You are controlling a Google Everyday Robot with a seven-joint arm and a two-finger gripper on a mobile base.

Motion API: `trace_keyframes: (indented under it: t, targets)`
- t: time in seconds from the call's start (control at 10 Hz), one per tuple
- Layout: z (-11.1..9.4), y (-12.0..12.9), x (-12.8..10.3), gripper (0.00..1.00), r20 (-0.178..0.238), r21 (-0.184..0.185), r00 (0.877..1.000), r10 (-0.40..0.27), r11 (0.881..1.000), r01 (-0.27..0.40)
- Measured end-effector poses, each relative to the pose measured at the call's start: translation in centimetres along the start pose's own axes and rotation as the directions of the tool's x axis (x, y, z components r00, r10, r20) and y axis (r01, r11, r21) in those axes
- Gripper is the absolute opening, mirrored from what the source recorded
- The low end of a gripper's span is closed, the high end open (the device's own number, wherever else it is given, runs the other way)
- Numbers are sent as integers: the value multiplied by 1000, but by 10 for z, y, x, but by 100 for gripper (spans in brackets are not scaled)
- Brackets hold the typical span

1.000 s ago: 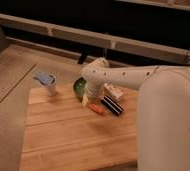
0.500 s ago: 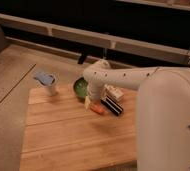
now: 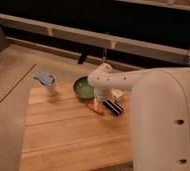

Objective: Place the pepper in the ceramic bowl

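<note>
The orange-red pepper (image 3: 96, 108) lies on the wooden table (image 3: 63, 135), just in front of the green ceramic bowl (image 3: 82, 88). My white arm reaches in from the right. Its gripper (image 3: 101, 100) hangs directly above the pepper's right end, between the bowl and a black block. The arm's wrist hides most of the gripper. The bowl looks empty.
A black rectangular block with a pale stripe (image 3: 113, 107) lies right of the pepper. A pale cup with a blue cloth (image 3: 47, 83) stands at the table's back left. A dark shelf unit runs along the back. A flat beige surface lies left of the table.
The arm has moved sideways and down over the pepper. The pepper, bowl and block have not moved.
</note>
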Motion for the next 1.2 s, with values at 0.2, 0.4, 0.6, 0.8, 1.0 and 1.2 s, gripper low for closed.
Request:
trace_keyframes:
  t: [0.2, 0.4, 0.6, 0.8, 1.0, 1.2]
  targets:
    - [0, 6, -8, 65, 1, 18, 1000, -21, 1000, 21]
    - [1, 26, -16, 65, -2, 12, 998, -55, 998, 55]
    - [9, 38, -15, 65, -25, 3, 997, -77, 997, 77]
    - [21, 40, -10, 65, -60, -1, 995, -82, 997, 82]
    - [32, 38, -11, 65, -80, -14, 994, -81, 997, 80]
    - [38, 45, -20, 65, -80, -34, 992, -102, 994, 100]
